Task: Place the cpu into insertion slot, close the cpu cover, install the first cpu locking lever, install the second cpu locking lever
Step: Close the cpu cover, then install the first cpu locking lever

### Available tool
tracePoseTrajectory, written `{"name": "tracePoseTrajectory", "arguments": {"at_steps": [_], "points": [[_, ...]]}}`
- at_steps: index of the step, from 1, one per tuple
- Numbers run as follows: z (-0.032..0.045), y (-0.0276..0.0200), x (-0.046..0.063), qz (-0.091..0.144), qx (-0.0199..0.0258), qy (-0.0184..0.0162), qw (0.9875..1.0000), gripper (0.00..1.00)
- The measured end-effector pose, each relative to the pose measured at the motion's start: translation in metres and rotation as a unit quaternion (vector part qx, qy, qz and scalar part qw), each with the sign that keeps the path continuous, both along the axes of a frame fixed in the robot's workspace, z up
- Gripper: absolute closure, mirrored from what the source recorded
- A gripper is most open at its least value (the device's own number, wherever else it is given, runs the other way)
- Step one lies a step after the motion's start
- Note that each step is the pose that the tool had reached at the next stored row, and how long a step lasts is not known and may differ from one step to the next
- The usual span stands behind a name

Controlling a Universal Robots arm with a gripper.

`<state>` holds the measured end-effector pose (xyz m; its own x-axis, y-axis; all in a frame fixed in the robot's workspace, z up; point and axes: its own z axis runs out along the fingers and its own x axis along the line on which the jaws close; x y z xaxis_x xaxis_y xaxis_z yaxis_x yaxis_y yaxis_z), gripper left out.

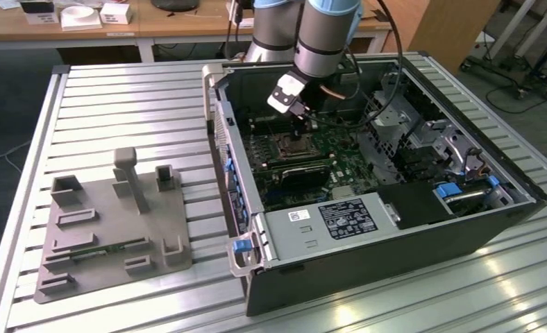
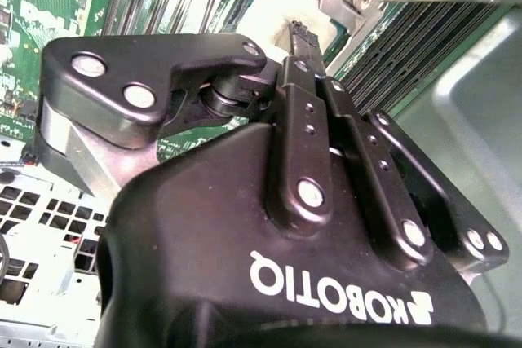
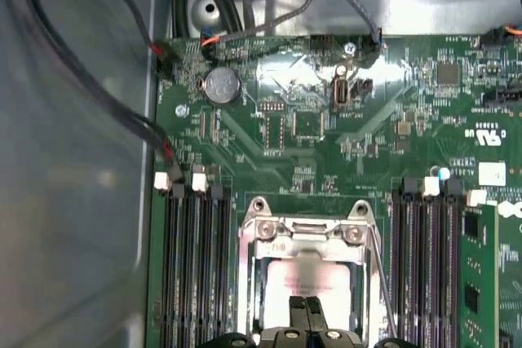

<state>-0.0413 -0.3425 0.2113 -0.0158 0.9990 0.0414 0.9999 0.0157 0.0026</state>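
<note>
Leave alone the grey fixture (image 1: 116, 229) at the exterior view's left of the surface (image 1: 135, 104), of no use to this step. Move across to the open computer case (image 1: 375, 250) and find the claw (image 1: 300, 127) deep inside, hanging just above the insertion slot (image 1: 293, 147). Read the claw in the first wrist view as fully closed, fingertips (image 3: 297, 311) pressed together with nothing pinched between them, tips down over the cpu (image 3: 303, 276). Take the cpu as already seated in the slot, its pale metal top showing through the window of the cpu cover (image 3: 306, 232), seemingly lying down around it. Judge the step in hand as pressing that cover flat. Push straight down and gently, on the frame if possible and not on the chip. Avoid any sideways drag, for fear of shifting the cpu on its contacts. Mind the thin locking lever (image 3: 377, 279) just beside the cover, apparently not yet latched, and steer clear of the memory slots (image 3: 196, 275) flanking the socket
</note>
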Motion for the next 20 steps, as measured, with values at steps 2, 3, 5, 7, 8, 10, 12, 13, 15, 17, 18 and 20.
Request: {"name": "tracePoseTrajectory", "arguments": {"at_steps": [2,3,5,7,8,10,12,13,15,17,18,20], "points": [[0.0000,0.0000,0.0010,0.000,0.0000,0.0000,1.0000,0.90],[0.0000,0.0000,0.0010,0.000,0.0000,0.0000,1.0000,0.90],[0.0000,0.0001,0.0015,0.000,0.0000,0.0000,1.0000,0.90],[0.0000,0.0001,0.0016,0.000,0.0000,0.0000,1.0000,0.90],[0.0000,0.0001,0.0016,0.000,0.0000,0.0000,1.0000,0.90],[0.0000,0.0000,0.0016,0.000,0.0000,0.0000,1.0000,0.90],[0.0000,0.0001,0.0016,0.000,0.0000,0.0000,1.0000,0.90],[0.0000,0.0001,0.0016,0.000,0.0000,0.0000,1.0000,0.90],[0.0002,0.0001,0.0017,0.000,0.0000,0.0000,1.0000,0.90],[0.0004,0.0001,0.0016,0.002,0.0000,0.0000,1.0000,0.90],[0.0004,0.0001,0.0016,0.006,0.0001,0.0000,1.0000,0.90],[0.0005,0.0000,0.0016,0.022,0.0000,0.0000,0.9998,0.90]]}}
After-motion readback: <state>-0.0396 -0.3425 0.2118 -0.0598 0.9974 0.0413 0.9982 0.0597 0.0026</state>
